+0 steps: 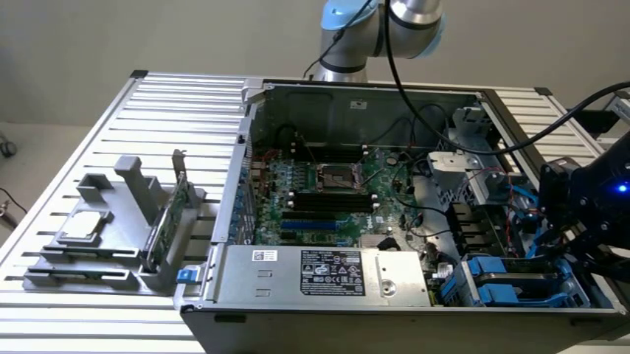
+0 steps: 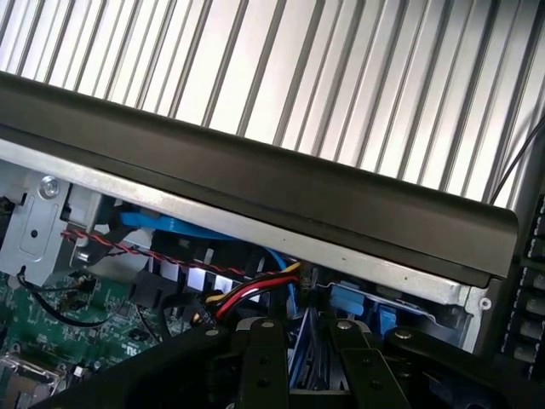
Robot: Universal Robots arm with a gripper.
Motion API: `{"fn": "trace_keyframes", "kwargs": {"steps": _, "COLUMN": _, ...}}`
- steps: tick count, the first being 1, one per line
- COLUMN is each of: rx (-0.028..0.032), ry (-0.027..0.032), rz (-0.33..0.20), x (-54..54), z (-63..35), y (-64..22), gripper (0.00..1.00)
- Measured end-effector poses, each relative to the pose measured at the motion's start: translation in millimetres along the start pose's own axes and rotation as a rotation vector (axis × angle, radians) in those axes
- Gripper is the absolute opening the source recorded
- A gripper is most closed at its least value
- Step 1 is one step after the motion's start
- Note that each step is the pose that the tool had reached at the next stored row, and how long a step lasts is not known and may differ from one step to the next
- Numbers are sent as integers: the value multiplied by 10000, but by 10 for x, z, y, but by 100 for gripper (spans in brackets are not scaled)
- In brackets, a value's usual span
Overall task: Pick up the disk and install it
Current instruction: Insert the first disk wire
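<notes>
Red-yellow wires [image 2: 249, 294] cross before gripper [image 2: 304, 339] | case rim [image 2: 255, 175] beyond

Robotics lab: an opened computer tower [image 1: 335, 110] lies on a slatted aluminium bench [image 1: 177, 103], a robot arm [image 1: 379, 29] standing at twelve o'clock.

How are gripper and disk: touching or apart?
Cannot tell. In the exterior view the gripper hangs right over the disk, with neither contact nor gap plain.
</notes>
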State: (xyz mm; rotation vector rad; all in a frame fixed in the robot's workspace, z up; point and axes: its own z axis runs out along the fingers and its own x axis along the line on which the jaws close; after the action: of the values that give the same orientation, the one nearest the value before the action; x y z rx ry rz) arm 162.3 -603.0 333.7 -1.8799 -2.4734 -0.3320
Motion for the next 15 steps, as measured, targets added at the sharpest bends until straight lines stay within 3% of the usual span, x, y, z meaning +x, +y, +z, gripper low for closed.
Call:
{"fn": "trace_keyframes", "kwargs": {"steps": 5, "rx": 63, "ry": 41, "rz": 89, "x": -1, "z": 0, "y": 6, "gripper": 25}}
{"fn": "trace_keyframes", "kwargs": {"steps": 7, "rx": 87, "ry": 57, "rz": 117, "x": -2, "z": 0, "y": 9, "gripper": 23}}
{"fn": "trace_keyframes", "kwargs": {"steps": 8, "rx": 99, "ry": 64, "rz": 132, "x": -2, "z": 0, "y": 11, "gripper": 16}}
{"fn": "trace_keyframes", "kwargs": {"steps": 11, "rx": 139, "ry": 89, "rz": 175, "x": -4, "z": 1, "y": 15, "gripper": 16}}
{"fn": "trace_keyframes", "kwargs": {"steps": 15, "rx": 271, "ry": 145, "rz": 226, "x": -2, "z": -13, "y": 19, "gripper": 16}}
